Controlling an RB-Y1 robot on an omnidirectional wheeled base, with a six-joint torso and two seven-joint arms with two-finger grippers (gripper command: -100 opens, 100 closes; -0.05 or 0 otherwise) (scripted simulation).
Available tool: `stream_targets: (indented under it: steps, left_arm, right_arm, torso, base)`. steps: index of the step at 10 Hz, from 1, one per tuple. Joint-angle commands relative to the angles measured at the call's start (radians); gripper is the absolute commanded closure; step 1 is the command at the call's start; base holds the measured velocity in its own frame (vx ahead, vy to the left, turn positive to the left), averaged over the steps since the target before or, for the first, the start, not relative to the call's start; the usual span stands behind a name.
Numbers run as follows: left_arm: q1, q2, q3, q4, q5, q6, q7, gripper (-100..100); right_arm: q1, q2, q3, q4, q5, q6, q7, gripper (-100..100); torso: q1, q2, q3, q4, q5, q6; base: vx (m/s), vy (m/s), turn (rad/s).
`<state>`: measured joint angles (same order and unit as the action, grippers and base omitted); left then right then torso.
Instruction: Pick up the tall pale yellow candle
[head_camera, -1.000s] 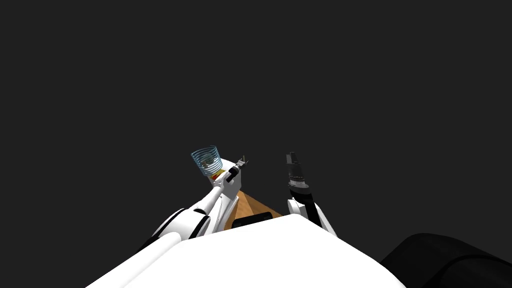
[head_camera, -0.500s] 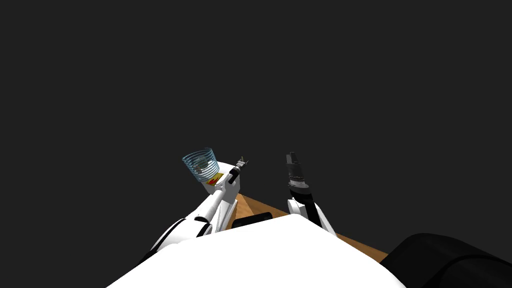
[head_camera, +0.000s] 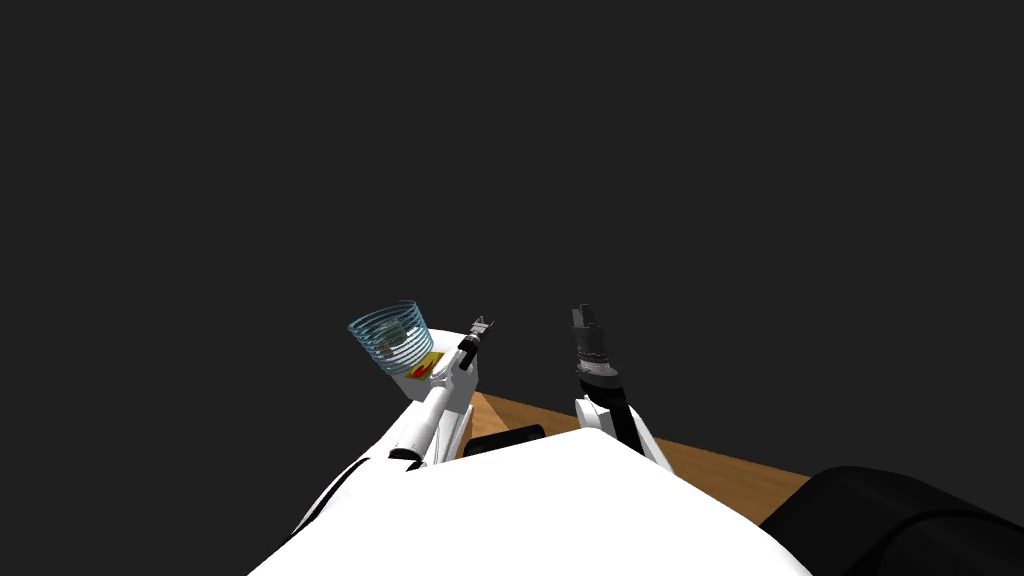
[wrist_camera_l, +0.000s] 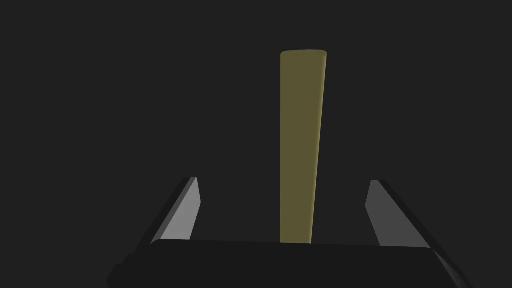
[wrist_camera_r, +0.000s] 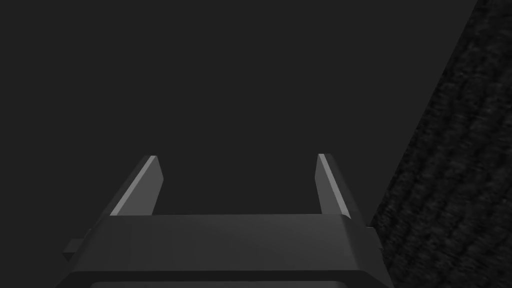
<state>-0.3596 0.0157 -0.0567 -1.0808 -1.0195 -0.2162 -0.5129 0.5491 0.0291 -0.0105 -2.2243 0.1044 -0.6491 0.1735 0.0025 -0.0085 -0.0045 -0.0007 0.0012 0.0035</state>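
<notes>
A tall pale yellow candle (wrist_camera_l: 300, 145) stands upright between the fingers of my left gripper (wrist_camera_l: 283, 180), a little nearer one finger and touching neither. That gripper is open. In the head view the left gripper (head_camera: 481, 328) is held forward on its outstretched arm, against a dark flat background. My right gripper (head_camera: 585, 325) is held out beside it; its fingers (wrist_camera_r: 150, 185) are open with nothing between them.
A clear blue ribbed cup (head_camera: 390, 340) sits on a white thing with a yellow and red label (head_camera: 428, 366), just left of the left arm. A brown wood strip (head_camera: 720, 468) runs along the bottom right. A dark bulky shape (head_camera: 900, 520) fills the lower right corner.
The whole head picture has shifted: I have turned, so the blue cup slides left and more of the wood strip shows at the right. Both grippers keep their pose.
</notes>
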Motion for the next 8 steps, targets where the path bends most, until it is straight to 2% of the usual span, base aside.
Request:
stream_targets:
  steps: [1,2,3,4,5,8]
  left_arm:
    - [0.045,-0.038,0.034,-0.050,-0.050,0.050,0.011,-100]
    - [0.045,-0.038,0.034,-0.071,-0.059,0.058,0.011,-100]
    - [0.075,-0.063,0.057,-0.108,-0.099,0.096,0.019,-100]
    - [0.072,-0.045,0.033,-0.103,-0.079,0.080,0.022,-100]
    - [0.076,-0.047,0.033,-0.108,-0.082,0.087,0.025,100]
    - [0.076,-0.047,0.034,-0.108,-0.081,0.086,0.026,100]
  right_arm:
    - [0.000,0.000,0.000,0.000,0.000,0.000,0.000,0]
    - [0.000,0.000,0.000,0.000,0.000,0.000,0.000,0]
    - [0.000,0.000,0.000,0.000,0.000,0.000,0.000,0]
    - [0.000,0.000,0.000,0.000,0.000,0.000,0.000,0]
    - [0.000,0.000,0.000,0.000,0.000,0.000,0.000,0]
    - [0.000,0.000,0.000,0.000,0.000,0.000,0.000,0]
  torso:
    - [0.000,0.000,0.000,0.000,0.000,0.000]
    - [0.002,0.000,0.000,0.000,0.000,0.000]
    - [0.001,0.000,0.000,0.000,0.000,-0.001]
    - [0.001,0.000,0.000,0.000,0.000,0.000]
    - [-0.003,-0.001,-0.001,0.000,0.000,-0.001]
    - [-0.007,-0.002,-0.001,0.000,-0.002,-0.001]
  base:
    - [-0.013,0.146,-0.337]
    - [-0.014,0.119,-0.165]
    - [-0.005,0.112,-0.294]
    - [-0.005,0.059,-0.072]
    - [-0.002,0.011,0.013]
    - [-0.001,0.001,0.000]
